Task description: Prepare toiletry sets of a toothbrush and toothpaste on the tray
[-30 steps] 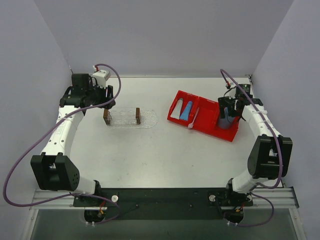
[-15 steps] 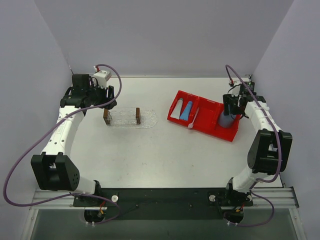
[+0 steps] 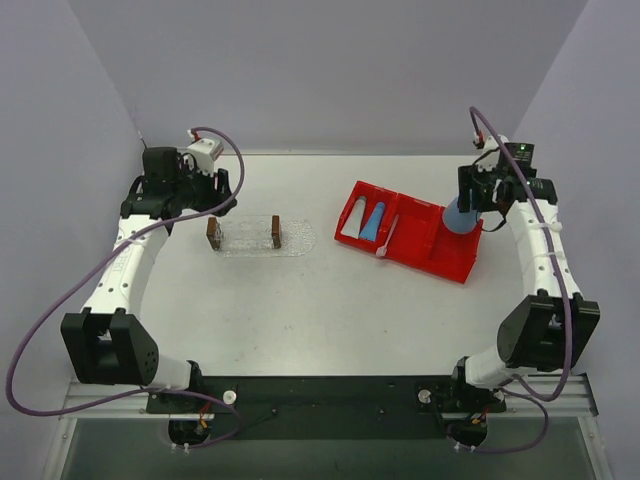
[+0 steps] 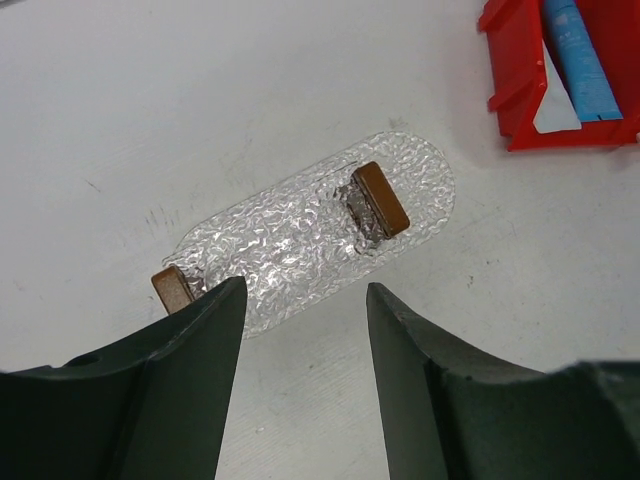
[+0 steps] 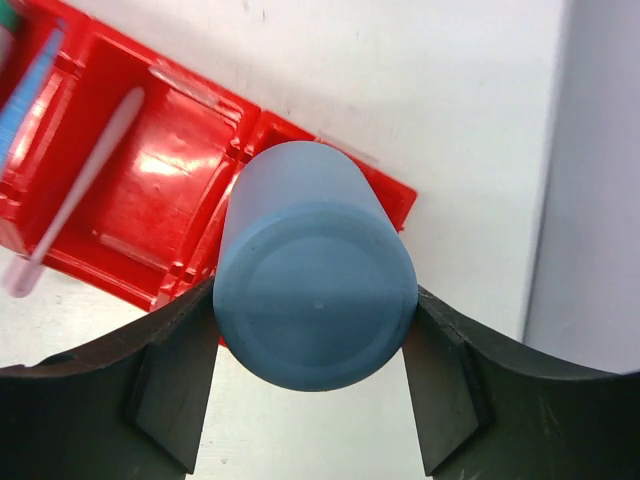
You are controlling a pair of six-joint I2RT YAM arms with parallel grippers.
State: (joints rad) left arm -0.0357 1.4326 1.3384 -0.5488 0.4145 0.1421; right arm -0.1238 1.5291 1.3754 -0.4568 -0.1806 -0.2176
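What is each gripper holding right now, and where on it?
The right gripper grips the blue cup across its round side wall, near the closed end facing the wrist camera. The left gripper is open and holds nothing.

Robotics lab test cell. A bare white worktop [image 3: 330,310] is boxed in by plain grey walls [image 3: 330,70] on three sides. Two white robot arms, the left arm [image 3: 120,265] and the right arm [image 3: 535,240], are bolted to a black rail [image 3: 330,395] at the near edge, trailing purple cables [image 3: 9,385].
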